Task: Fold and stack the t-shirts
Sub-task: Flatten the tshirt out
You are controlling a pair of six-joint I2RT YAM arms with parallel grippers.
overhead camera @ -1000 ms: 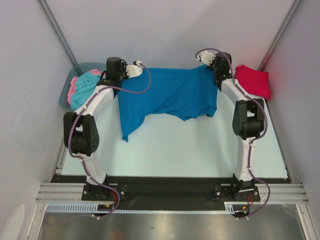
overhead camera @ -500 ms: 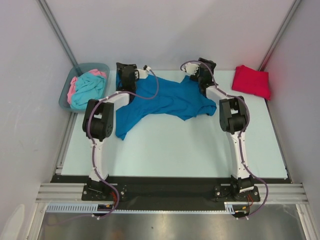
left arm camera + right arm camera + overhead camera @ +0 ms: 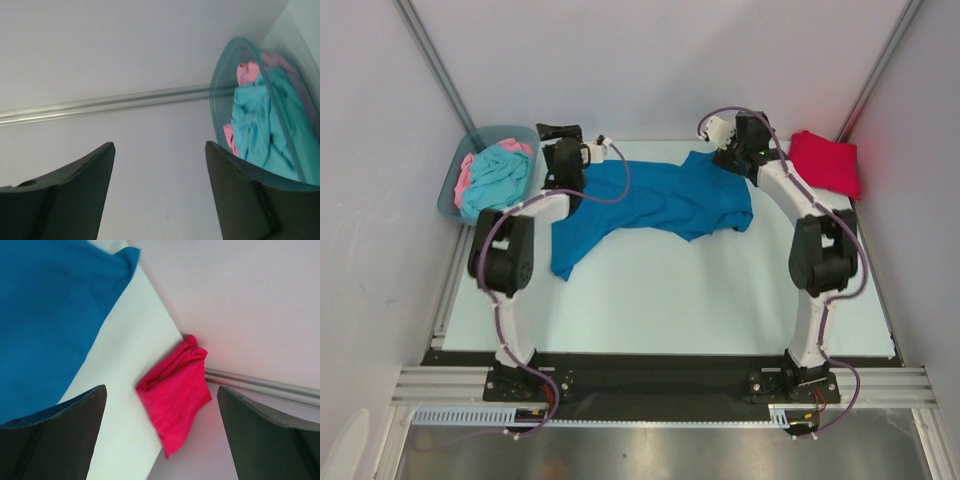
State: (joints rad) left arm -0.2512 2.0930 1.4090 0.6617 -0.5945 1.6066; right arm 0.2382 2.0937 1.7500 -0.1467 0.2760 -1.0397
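Note:
A deep blue t-shirt (image 3: 650,200) lies loosely spread on the table between the two arms, and no gripper holds it. My left gripper (image 3: 555,131) hovers by its back left corner. In the left wrist view that gripper (image 3: 159,192) is open and empty, facing the wall. My right gripper (image 3: 756,130) hangs over the shirt's back right corner. It is also open and empty (image 3: 162,432), with the blue t-shirt (image 3: 45,315) to its left. A folded bright red t-shirt (image 3: 826,162) (image 3: 176,395) rests at the back right. Turquoise (image 3: 262,132) and pink (image 3: 246,74) t-shirts fill the bin.
The grey-blue plastic bin (image 3: 454,178) (image 3: 220,75) stands at the back left corner, just off the table's edge. Pale walls close in the back and both sides. Bare table surface (image 3: 670,290) stretches from the blue shirt to the arm bases.
Both grippers have opened and let go of the blue t-shirt's far edge. The shirt has settled onto the table, narrower than before, and both grippers have shifted at the back.

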